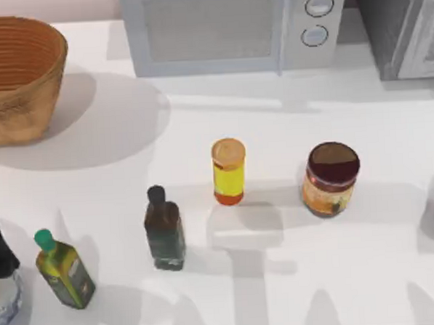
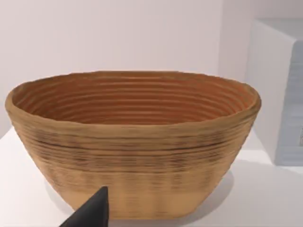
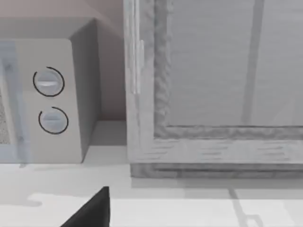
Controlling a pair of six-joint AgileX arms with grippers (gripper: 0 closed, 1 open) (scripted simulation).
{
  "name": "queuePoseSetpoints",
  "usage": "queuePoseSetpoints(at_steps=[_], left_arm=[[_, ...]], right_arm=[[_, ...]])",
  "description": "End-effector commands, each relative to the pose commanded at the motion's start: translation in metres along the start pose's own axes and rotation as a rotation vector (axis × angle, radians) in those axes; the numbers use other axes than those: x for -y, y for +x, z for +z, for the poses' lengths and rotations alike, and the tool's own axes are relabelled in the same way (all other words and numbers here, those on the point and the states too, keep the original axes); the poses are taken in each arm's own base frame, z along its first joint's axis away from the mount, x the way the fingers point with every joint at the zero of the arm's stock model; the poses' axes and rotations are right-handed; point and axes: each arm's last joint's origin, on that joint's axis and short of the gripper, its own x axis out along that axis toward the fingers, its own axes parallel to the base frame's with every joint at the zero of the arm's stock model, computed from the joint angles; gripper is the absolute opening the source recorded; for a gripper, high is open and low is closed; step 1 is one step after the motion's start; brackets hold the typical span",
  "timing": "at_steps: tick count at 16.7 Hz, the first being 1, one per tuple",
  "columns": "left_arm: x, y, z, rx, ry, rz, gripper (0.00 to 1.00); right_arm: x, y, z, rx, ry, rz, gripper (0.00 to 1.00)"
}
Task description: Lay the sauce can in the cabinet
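top view: sauce can upright on the table, far from both grippers

top view has the sauce can standing upright right of the table's middle, dark maroon top up, orange-yellow label around its side. the cabinet sits at the back right corner, its light grey door on the side facing the can, well apart from it. the microwave stands just left of the cabinet along the back edge.

a slim yellow cylinder with an orange lid stands left of the can, near but not touching. further left stand a dark bottle and a green-capped oil bottle. the woven basket occupies the back left corner.

the left gripper appears in the left wrist view as a single dark finger tip, facing the basket; whether it is wide or narrow i cannot tell. the right gripper appears in the right wrist view the same way, one dark tip low in front of the cabinet door and the microwave's two knobs; its opening i cannot tell either. neither holds the can, which stands alone on the white table.
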Motion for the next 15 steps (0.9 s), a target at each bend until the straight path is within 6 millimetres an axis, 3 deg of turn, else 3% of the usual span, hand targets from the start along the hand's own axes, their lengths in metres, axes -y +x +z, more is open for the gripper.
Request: queuePoseSetpoints(at_steps=[4,7,12,15], left_arm=[[0.0,0.0,0.0,0.0,0.0,0.0,1.0],[0.0,0.0,0.0,0.0,0.0,0.0,1.0],[0.0,0.0,0.0,0.0,0.0,0.0,1.0],[0.0,0.0,0.0,0.0,0.0,0.0,1.0]], right_arm=[[-0.001,0.001,-0.002,-0.042,-0.021,0.018,1.0],[-0.004,0.006,-0.008,-0.195,-0.1,0.102,1.0],[-0.014,0.022,-0.012,-0.539,-0.278,0.419,1.0],[-0.02,0.043,-0.009,-0.691,-0.353,0.684,1.0]])
